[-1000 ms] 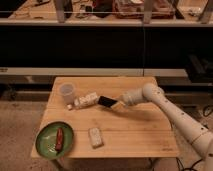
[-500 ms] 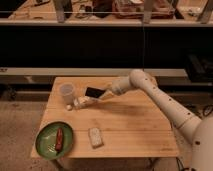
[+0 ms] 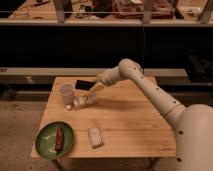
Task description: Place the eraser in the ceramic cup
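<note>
The eraser (image 3: 83, 85), a flat black block, is held in my gripper (image 3: 95, 86) above the table's back left part, just right of the ceramic cup (image 3: 66, 92). The cup is white, plain and upright near the table's left edge. My white arm (image 3: 150, 90) reaches in from the right. The eraser's free end points left toward the cup and is slightly above its rim height.
A white bottle-like object (image 3: 82, 101) lies just below the eraser, next to the cup. A pale rectangular block (image 3: 94, 137) lies near the front edge. A green plate (image 3: 55, 140) with a red item sits at the front left of the wooden table (image 3: 130, 120).
My gripper has moved left and up with the eraser, from the table's middle to just beside the cup. The other objects have not moved.
</note>
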### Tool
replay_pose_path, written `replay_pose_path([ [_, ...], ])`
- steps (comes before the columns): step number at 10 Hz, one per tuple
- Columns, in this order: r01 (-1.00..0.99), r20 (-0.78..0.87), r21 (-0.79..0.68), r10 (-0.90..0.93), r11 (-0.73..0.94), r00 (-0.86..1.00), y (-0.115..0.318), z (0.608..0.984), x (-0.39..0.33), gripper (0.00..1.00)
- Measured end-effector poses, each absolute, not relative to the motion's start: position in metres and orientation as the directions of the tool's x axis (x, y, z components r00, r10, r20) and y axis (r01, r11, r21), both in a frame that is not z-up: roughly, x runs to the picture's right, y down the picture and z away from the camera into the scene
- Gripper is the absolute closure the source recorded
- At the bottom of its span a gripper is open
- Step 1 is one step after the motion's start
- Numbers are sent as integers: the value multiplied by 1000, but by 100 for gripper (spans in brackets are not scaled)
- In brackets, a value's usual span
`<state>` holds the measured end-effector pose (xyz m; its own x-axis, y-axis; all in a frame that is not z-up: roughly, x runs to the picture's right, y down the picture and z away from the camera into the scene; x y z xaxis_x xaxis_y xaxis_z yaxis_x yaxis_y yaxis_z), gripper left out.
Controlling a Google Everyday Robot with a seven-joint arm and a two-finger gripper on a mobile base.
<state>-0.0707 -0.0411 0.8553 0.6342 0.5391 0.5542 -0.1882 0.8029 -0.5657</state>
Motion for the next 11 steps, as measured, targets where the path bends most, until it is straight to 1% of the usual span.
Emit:
replay_pose_path([
  [5,-75,579,-588,483,806,656,-42,850,-139,100],
  [9,-48,577,-617,493,786,651,-45,854,-169,100],
  [10,-45,576,-620,493,783,652,-45,856,-175,99],
  [11,-40,576,-618,488,785,656,-46,857,-181,90],
])
